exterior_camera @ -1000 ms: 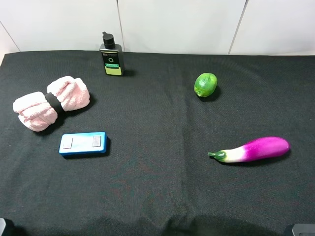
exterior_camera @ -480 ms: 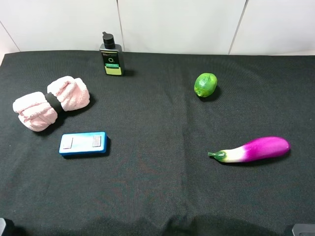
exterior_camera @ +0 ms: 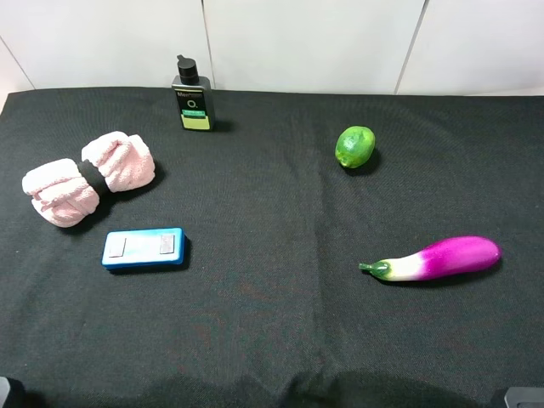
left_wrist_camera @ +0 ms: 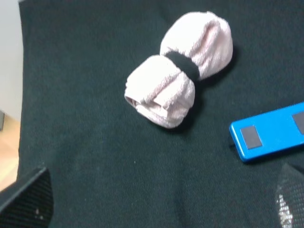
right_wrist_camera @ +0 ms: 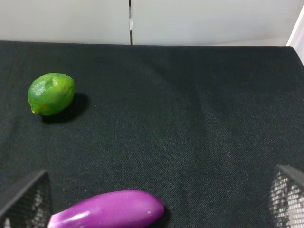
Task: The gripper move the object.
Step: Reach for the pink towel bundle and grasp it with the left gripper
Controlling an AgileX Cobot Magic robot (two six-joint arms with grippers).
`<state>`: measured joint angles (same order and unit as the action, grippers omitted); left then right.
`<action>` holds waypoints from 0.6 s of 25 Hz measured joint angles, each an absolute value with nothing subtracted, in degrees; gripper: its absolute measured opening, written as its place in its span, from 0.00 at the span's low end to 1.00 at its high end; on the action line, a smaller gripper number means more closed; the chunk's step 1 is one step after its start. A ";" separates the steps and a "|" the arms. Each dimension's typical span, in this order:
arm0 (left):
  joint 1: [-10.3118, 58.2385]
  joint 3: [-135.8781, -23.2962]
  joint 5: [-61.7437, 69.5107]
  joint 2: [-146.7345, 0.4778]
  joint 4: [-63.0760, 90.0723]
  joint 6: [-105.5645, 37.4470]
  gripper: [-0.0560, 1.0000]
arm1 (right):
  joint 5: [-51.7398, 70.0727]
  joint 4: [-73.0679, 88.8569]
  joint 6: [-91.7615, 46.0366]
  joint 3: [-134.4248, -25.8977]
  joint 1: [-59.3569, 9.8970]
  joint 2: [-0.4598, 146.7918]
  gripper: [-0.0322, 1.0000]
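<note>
Jaws of the left gripper (left_wrist_camera: 159,199) stand released: its dark, mesh-textured fingers (left_wrist_camera: 28,199) are spread wide with only black cloth between them, and nothing is gripped. Just beyond them in the left wrist view lies the pink cloth bundle (left_wrist_camera: 178,88), a fluffy bow shape pinched at its waist by a black band (left_wrist_camera: 181,64), and it touches neither finger. Close beside the bundle, though apart from it, lies a blue box (left_wrist_camera: 270,135) with two grey patches on its top face.

Jaws of the right gripper (right_wrist_camera: 156,197) are likewise released, the fingers (right_wrist_camera: 287,194) far apart and bare. The rounded purple end of an eggplant (right_wrist_camera: 107,210) shows low between them; whether it lies near the fingers or well under them cannot be told. A lime (right_wrist_camera: 51,93) sits farther off on the cloth.

Seen from above, the table (exterior_camera: 272,323) is draped in black. The pink cloth bundle (exterior_camera: 89,180) rests near the left edge, in the far half, lying at a slant. The blue box (exterior_camera: 144,248) lies flat just on its near side. A dark pump bottle (exterior_camera: 192,100) stands upright at the far edge, left of the middle. The lime (exterior_camera: 355,146) sits right of the middle in the far half, and the eggplant (exterior_camera: 433,258) lies toward the right edge with its green stem pointing at the left edge
</note>
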<state>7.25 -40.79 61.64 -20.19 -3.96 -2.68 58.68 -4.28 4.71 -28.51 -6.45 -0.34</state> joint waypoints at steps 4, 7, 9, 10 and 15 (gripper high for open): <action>7.25 -43.71 62.14 -28.63 -3.55 -3.11 0.99 | 58.68 -4.28 4.71 -28.51 -6.45 -0.34 0.70; 7.25 -46.64 62.87 -34.37 -3.42 -4.24 0.99 | 58.68 -4.28 4.71 -28.51 -6.45 -0.34 0.70; 7.25 -48.54 63.92 -38.14 -3.43 -5.03 0.99 | 58.68 -4.28 4.71 -28.51 -6.45 -0.34 0.70; 7.25 -49.48 64.23 -39.62 -3.43 -5.42 0.99 | 58.68 -4.28 4.71 -28.51 -6.45 -0.34 0.70; 7.25 -53.60 65.66 -47.10 -3.36 -6.52 0.99 | 58.68 -4.28 4.71 -28.51 -6.45 -0.34 0.70</action>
<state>7.25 -53.60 65.66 -47.10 -3.36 -6.52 58.68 -4.28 4.71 -28.51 -6.45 -0.34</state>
